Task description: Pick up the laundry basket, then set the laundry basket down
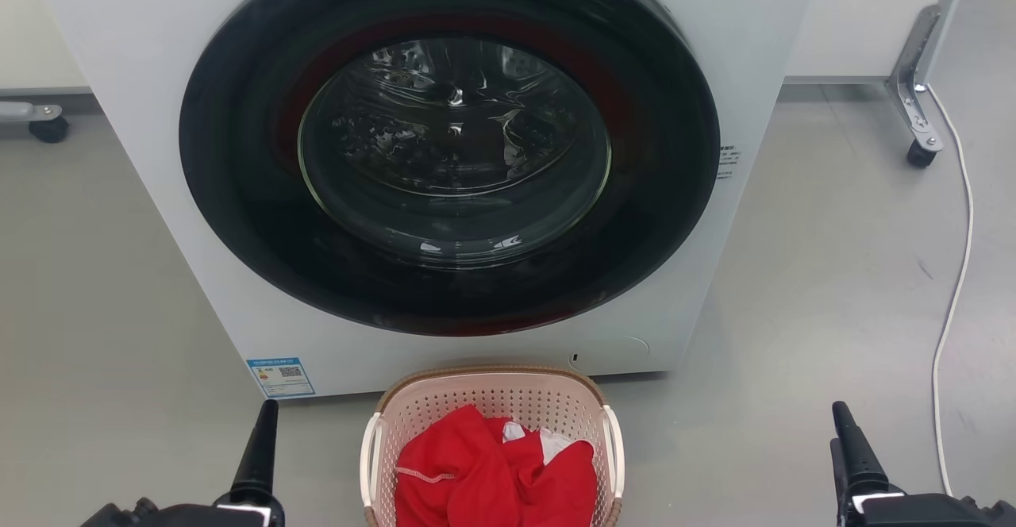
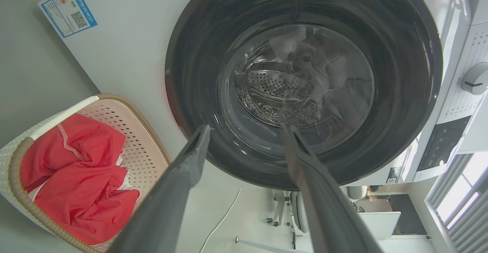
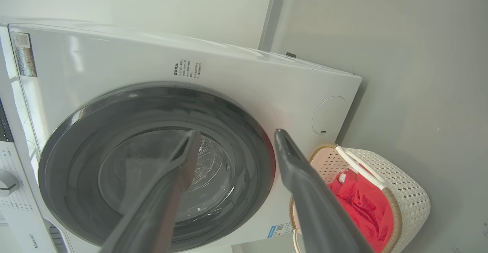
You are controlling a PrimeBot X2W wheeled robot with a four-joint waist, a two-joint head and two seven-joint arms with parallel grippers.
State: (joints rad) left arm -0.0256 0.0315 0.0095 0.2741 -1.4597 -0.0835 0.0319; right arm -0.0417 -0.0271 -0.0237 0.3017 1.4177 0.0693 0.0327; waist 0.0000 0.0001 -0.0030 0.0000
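Sitting between left gripper and right gripper, both spread empty: laundry basket.

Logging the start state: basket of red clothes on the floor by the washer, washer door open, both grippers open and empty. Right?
No: the head view shows the washer with its door shut. The rest holds: basket of red clothes on the floor by it, left gripper and right gripper open and empty.

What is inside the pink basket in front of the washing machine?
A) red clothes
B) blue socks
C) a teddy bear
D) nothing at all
A: red clothes lie bunched up inside the laundry basket.
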